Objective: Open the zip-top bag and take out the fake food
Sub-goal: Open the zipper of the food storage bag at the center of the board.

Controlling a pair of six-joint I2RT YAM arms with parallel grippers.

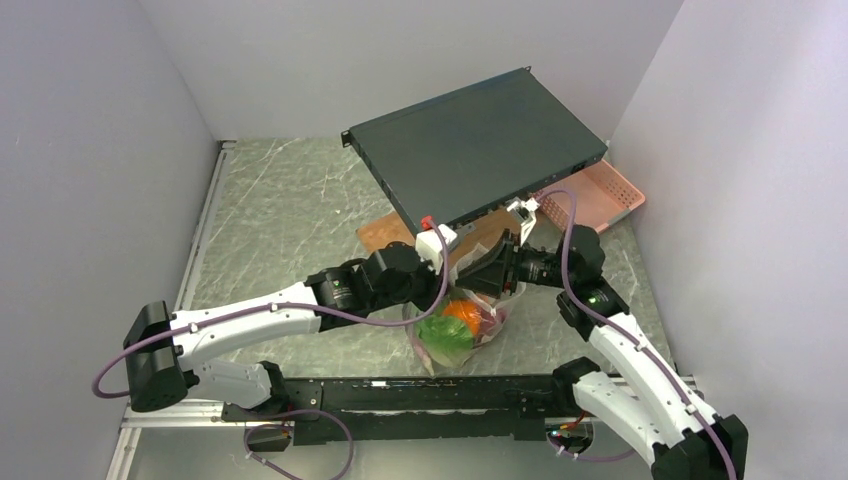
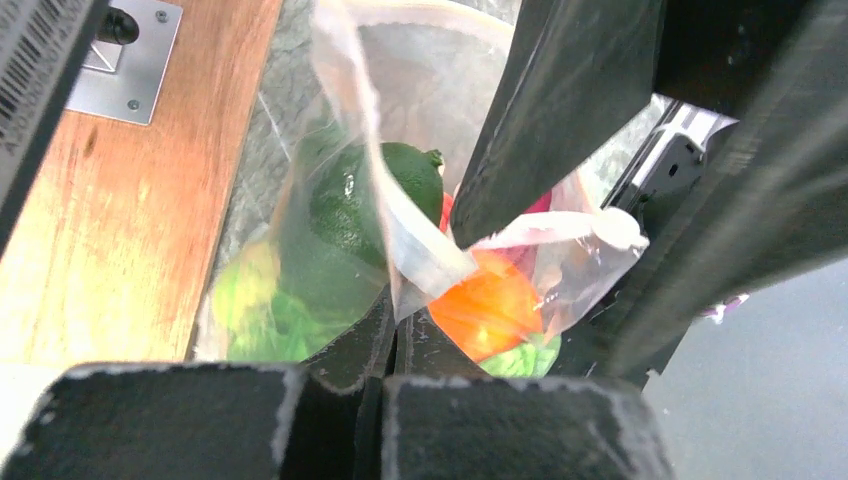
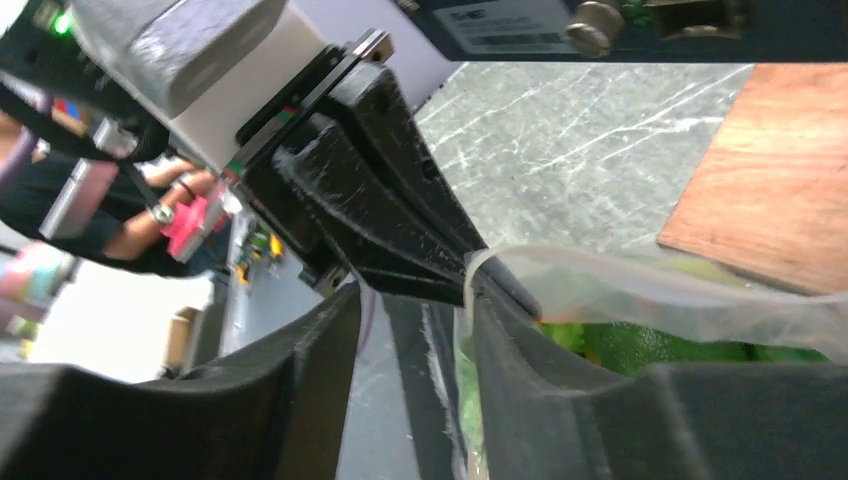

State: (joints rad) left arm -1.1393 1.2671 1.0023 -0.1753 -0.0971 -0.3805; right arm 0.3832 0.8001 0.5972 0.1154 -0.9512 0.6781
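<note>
The zip-top bag (image 1: 478, 335) hangs between my two grippers, above the table. Inside it are fake food pieces: an orange one (image 1: 462, 314) and green ones (image 1: 444, 336). My left gripper (image 1: 448, 285) is shut on the bag's top strip (image 2: 420, 245). The left wrist view shows a dark green round fruit (image 2: 370, 190), the orange piece (image 2: 485, 310) and leafy green (image 2: 262, 318) through the plastic. My right gripper (image 1: 478, 278) is open (image 3: 415, 290); the bag's edge (image 3: 680, 298) lies against one of its fingers (image 3: 520, 360).
A black rack unit (image 1: 480, 145) is tilted well above a wooden board (image 1: 388, 232) just behind the grippers. A pink lattice basket (image 1: 597, 195) stands at the back right. Walls close in on the left, back and right.
</note>
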